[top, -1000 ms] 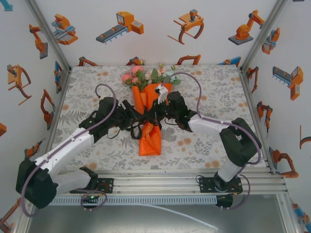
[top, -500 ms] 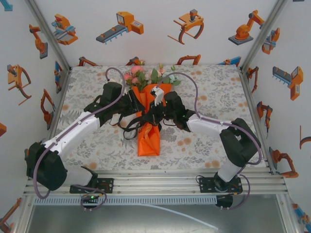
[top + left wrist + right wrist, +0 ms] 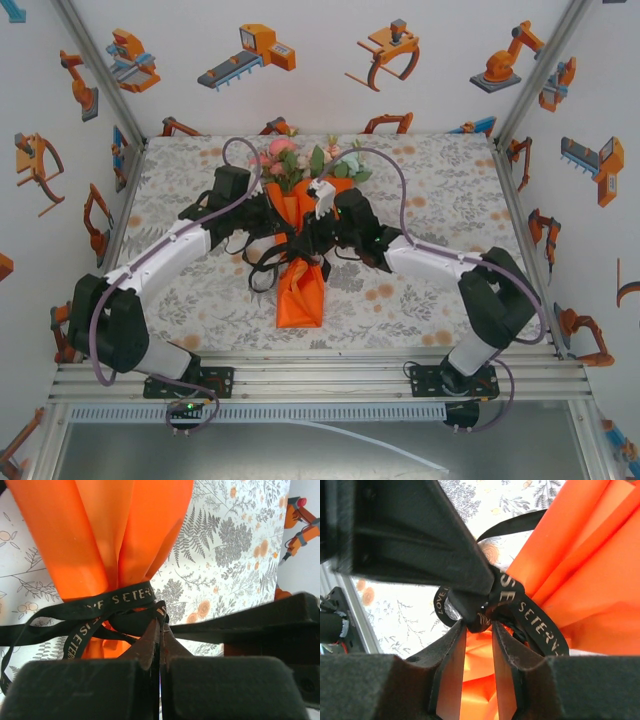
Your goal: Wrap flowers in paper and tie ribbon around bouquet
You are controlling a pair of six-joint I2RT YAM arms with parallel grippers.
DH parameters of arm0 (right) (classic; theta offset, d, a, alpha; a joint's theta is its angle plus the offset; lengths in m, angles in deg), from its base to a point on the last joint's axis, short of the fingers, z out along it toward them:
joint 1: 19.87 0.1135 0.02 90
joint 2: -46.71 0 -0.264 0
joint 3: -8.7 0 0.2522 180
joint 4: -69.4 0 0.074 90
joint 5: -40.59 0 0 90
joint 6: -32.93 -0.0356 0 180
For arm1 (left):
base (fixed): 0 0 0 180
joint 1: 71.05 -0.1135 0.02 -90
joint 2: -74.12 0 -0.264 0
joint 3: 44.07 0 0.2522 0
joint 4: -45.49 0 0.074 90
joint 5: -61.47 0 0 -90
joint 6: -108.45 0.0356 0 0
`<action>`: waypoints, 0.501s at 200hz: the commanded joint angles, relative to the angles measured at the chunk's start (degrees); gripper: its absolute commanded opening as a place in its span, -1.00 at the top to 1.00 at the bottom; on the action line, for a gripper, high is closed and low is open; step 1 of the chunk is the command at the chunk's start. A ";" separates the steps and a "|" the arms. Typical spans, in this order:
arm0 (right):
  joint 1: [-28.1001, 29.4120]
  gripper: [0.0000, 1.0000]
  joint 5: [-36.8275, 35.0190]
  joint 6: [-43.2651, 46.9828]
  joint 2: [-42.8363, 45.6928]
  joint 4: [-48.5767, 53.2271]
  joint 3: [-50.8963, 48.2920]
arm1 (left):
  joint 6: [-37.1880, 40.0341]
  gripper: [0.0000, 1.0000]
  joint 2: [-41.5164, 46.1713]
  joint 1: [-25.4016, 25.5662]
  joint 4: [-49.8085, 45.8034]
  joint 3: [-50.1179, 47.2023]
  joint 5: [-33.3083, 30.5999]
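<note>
Left gripper [image 3: 160, 626]: jaws pressed together, pinching ribbon [image 3: 117, 600] at knot around paper [image 3: 100, 530] neck. Bouquet [image 3: 300, 295] lies mid table [image 3: 430, 180]. Right gripper [image 3: 479, 630]: jaws slightly spread at knot. Risk: one-sided pull loosens knot, drags bouquet.

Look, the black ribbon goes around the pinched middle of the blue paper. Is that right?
Not quite: the paper is orange, not blue. The left wrist view shows the black ribbon going around its pinched middle.
</note>
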 commanded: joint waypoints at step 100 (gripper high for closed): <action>24.56 0.23 -20.23 17.48 -12.85 -13.53 1.45 | -5.17 1.00 -13.88 -6.92 11.24 0.18 4.49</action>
